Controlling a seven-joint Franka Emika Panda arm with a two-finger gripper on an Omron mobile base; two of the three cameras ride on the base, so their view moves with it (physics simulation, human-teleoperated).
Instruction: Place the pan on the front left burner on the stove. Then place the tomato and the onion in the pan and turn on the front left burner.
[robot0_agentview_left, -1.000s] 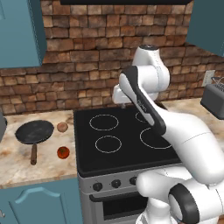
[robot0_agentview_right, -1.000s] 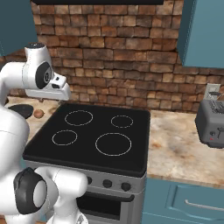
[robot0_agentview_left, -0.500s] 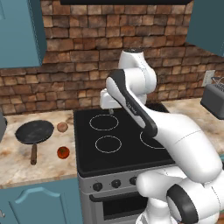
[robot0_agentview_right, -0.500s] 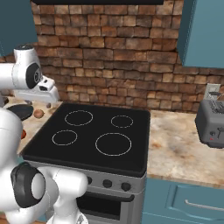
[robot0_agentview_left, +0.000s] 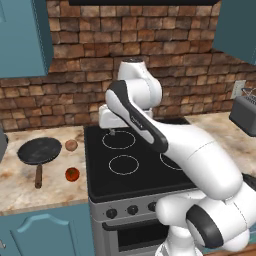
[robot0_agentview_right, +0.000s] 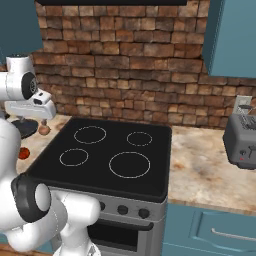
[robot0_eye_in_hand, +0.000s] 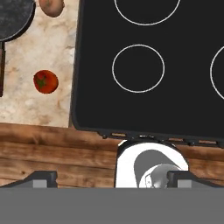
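The dark pan (robot0_agentview_left: 39, 150) lies on the counter left of the stove (robot0_agentview_left: 100, 187), its wooden handle pointing toward the front. The tan onion (robot0_agentview_left: 71, 145) sits just right of the pan, and the red tomato (robot0_agentview_left: 72, 174) lies nearer the front edge. My gripper (robot0_agentview_left: 111, 131) hangs open and empty above the stove's left side, near the back left ring. In the hand view the gripper (robot0_eye_in_hand: 112, 179) looks straight down: the front left burner (robot0_eye_in_hand: 138, 68) is in the centre, the tomato (robot0_eye_in_hand: 45, 81) to its left, the onion (robot0_eye_in_hand: 51, 6) and the pan (robot0_eye_in_hand: 13, 17) at the top left.
A grey toaster (robot0_agentview_right: 241, 140) stands on the right counter. The brick wall (robot0_agentview_left: 80, 75) runs behind the stove, with blue cabinets (robot0_agentview_left: 22, 37) above. Black knobs (robot0_agentview_right: 122, 210) line the stove's front. A larger ring (robot0_agentview_right: 129, 164) marks the front right of the cooktop.
The arm has swung left. The gripper moved from above the back middle of the cooktop to its left side, closer to the counter with the pan. It stays open.
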